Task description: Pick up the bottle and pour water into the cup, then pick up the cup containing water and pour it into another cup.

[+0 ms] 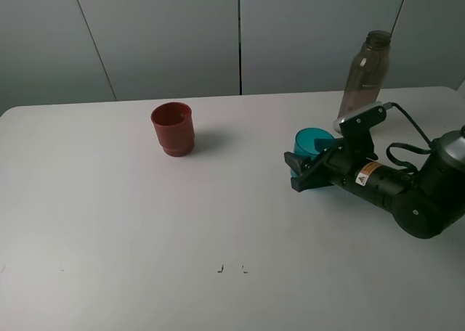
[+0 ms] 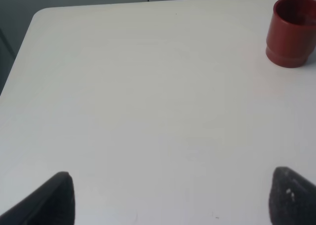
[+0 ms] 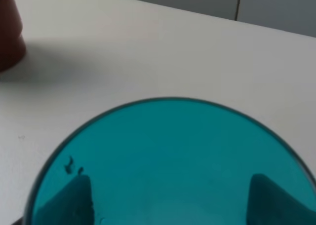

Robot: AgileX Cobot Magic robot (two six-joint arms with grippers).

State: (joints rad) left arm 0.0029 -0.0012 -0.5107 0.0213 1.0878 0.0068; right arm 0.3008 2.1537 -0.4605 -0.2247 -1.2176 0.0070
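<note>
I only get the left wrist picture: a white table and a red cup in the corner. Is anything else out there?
Observer: Yes, a teal cup stands far over on the other side, with the right gripper around it.
Operator: Is it holding that cup?
Observer: The right wrist view shows its fingers seen through the cup's wall on both sides; a firm clamp I cannot confirm.
Operator: Anything taller around?
Observer: A smoky see-through bottle, uncapped, stands upright just behind the teal cup.
Operator: And my red cup?
Observer: It stands alone, well apart from the other two.
</note>
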